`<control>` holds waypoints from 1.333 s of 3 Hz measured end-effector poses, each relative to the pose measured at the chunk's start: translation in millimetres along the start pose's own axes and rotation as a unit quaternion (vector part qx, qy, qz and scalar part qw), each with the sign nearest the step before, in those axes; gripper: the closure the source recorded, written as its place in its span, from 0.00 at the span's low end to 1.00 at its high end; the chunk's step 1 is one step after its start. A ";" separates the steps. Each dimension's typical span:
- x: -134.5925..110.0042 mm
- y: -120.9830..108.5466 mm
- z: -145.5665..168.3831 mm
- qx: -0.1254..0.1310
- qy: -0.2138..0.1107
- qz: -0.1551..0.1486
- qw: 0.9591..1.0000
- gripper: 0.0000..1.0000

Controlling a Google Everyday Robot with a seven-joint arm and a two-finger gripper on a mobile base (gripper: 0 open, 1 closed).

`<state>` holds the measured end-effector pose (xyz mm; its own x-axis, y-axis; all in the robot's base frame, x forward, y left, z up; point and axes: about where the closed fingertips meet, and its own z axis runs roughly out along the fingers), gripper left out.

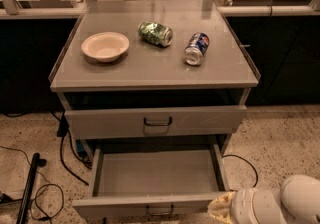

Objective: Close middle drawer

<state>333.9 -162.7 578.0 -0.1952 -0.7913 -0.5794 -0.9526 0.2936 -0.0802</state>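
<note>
Grey metal and pulled well out toward you, the middle drawer (157,173) stands wide open. Its shallow flat tray has nothing in it, and its front panel lies at the near edge of the scene, with the small loop handle (160,211) at the centre. Above it the upper drawer (200,118) sits almost flush under the cabinet top (150,70), so you can see how far in the middle one has to go.

The gripper (222,209) is at the near right, just beside the right end of the middle drawer's front panel, with the pale bulk of the arm (280,203) behind it. It is shut, but you cannot tell whether it touches the panel or whether it has hold of anything.

As things lie, I judge that none of the closing is done. The full length of the tray is exposed, so the whole push toward the far side is left. It will be finished when the front panel lines up under the upper drawer's front. A push from the right end rather than the middle may skew the drawer on its runners, so watch for that.

The bowl (105,46), green can (155,33) and blue can (196,48) on top are well apart from the work.
</note>
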 end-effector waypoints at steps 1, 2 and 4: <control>35.1 4.1 27.2 0.001 -0.004 -0.001 1.000 1.00; 59.3 -9.9 69.8 0.034 -0.042 0.001 0.999 1.00; 55.0 -5.4 81.7 0.022 -0.036 -0.010 0.999 1.00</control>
<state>347.4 -164.0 480.2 -0.1582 -0.7569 -0.6341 -0.9442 0.3039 -0.1272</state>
